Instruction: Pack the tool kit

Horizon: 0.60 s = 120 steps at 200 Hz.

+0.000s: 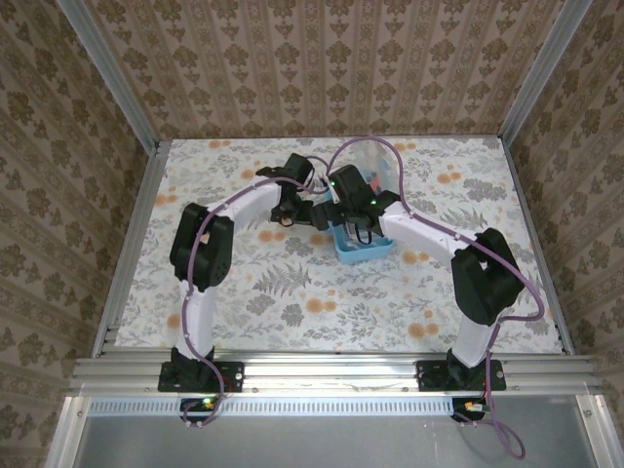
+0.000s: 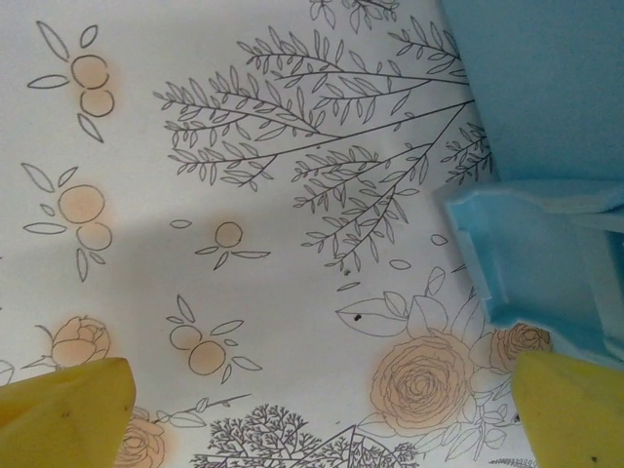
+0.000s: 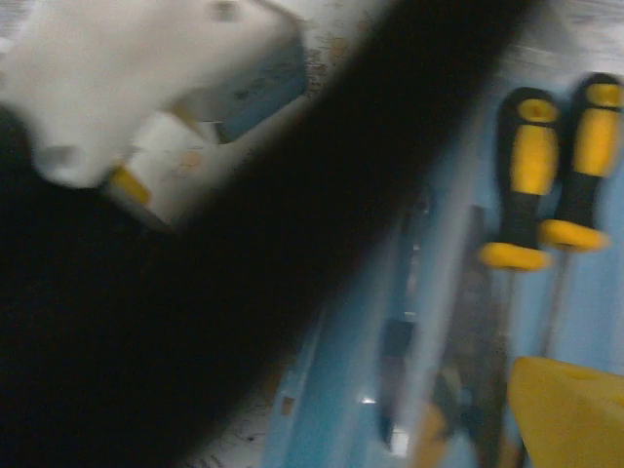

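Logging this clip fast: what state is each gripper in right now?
Left gripper: open, empty, beside the rectangular light-blue plastic case.
Right gripper: open; its wrist view is blurred.

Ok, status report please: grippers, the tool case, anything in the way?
Left gripper open, empty, at case corner. Right gripper above case, open, view blurred. Two yellow-black screwdrivers in case. Dark blurred shape crosses right wrist view.
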Each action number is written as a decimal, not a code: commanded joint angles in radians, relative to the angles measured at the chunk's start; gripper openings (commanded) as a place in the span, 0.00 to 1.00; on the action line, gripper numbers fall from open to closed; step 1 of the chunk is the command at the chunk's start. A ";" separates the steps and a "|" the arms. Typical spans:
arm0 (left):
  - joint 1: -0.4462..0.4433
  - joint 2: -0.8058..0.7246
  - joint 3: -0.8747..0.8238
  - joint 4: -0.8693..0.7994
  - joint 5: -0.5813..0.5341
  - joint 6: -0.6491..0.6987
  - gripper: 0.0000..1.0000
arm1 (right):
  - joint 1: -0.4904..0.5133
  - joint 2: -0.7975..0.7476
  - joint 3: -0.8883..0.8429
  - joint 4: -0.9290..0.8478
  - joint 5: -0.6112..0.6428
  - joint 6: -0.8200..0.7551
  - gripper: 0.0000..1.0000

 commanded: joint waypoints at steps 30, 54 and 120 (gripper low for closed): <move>-0.016 0.030 0.043 0.003 0.021 0.001 1.00 | 0.039 -0.057 0.033 0.042 -0.441 -0.090 1.00; -0.016 0.030 0.045 -0.002 0.016 0.003 1.00 | 0.039 -0.079 0.043 0.044 -0.483 -0.088 1.00; -0.014 0.027 0.047 -0.014 0.008 0.006 1.00 | -0.052 -0.210 0.034 0.028 -0.434 -0.048 1.00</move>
